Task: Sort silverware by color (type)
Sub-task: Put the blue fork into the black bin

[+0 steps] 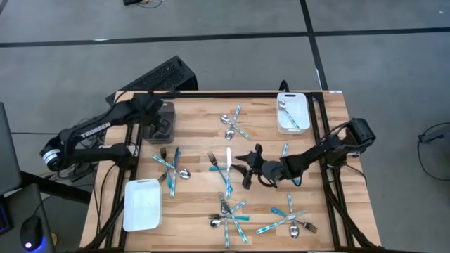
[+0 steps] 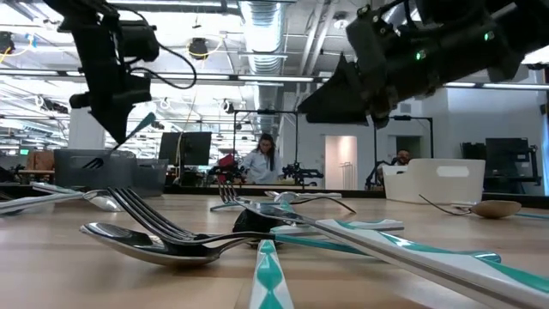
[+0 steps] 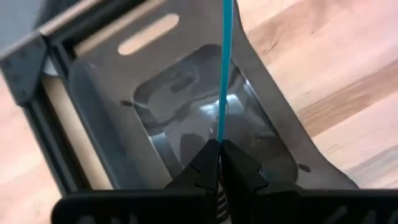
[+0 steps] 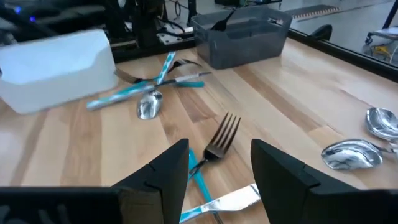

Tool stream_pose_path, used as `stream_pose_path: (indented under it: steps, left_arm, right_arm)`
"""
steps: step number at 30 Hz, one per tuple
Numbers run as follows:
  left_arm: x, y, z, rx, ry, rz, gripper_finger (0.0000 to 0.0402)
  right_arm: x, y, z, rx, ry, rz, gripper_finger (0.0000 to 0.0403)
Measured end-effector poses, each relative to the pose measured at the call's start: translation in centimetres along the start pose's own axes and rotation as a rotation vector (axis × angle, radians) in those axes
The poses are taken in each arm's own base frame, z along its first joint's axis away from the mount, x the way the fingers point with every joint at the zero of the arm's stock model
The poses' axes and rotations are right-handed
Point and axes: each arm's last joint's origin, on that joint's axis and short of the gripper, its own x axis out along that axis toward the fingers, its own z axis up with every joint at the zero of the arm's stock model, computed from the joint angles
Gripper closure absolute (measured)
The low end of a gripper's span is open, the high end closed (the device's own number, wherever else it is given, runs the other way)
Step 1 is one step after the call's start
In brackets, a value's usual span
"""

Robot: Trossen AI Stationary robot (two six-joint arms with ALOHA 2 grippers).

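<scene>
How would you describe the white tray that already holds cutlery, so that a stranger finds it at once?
In the high view, go to the top right corner of the wooden table. The white tray lies there. Unlike the other white tray at the bottom left, it shows teal-handled silverware inside.

Two arms, matte black, jointed tubes. Left arm point(image 1: 95, 130): white lettering along link, pale collar near base. Right arm point(image 1: 330, 147): black cable looped alongside. Hand fingers point(image 4: 283, 174): black, wedge-shaped.

Scattered silverware point(image 1: 227, 169) crowding table point(image 1: 197, 126) centre
</scene>
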Motion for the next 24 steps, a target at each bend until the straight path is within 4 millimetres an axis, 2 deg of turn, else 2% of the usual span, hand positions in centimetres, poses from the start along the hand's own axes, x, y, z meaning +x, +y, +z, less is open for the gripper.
stream_pose_path:
  steps: [5,8,12,16,20,24]
  left_arm:
    - [0.3,0.2,0.0,-0.013,0.021,0.014,0.0366]
    - [0.1,0.3,0.1,-0.02,-0.007,0.034,0.033]
    - [-0.4,0.2,0.2,-0.025,-0.056,0.025,0.0282]
    - [-2.1,-0.9,0.0,0.052,-0.186,-0.092,0.0251]
    - [-4.6,-2.8,-0.7,0.118,-0.404,-0.26,0.0245]
    - [-4.7,-6.1,-3.0,0.204,-0.625,-0.565,0.0244]
  right_arm:
    - [-3.4,0.1,1.8,-0.046,0.102,0.001,0.0215]
    - [-5.7,-0.3,2.8,-0.043,0.136,-0.048,0.0234]
    - [-7.4,-1.3,3.1,-0.001,0.174,-0.137,0.0263]
    - [-7.9,-2.0,2.3,0.047,0.242,-0.206,0.0289]
    - [-7.1,-1.9,1.0,0.042,0.298,-0.223,0.0304]
    - [-5.8,-1.0,-0.8,0.027,0.357,-0.169,0.031]
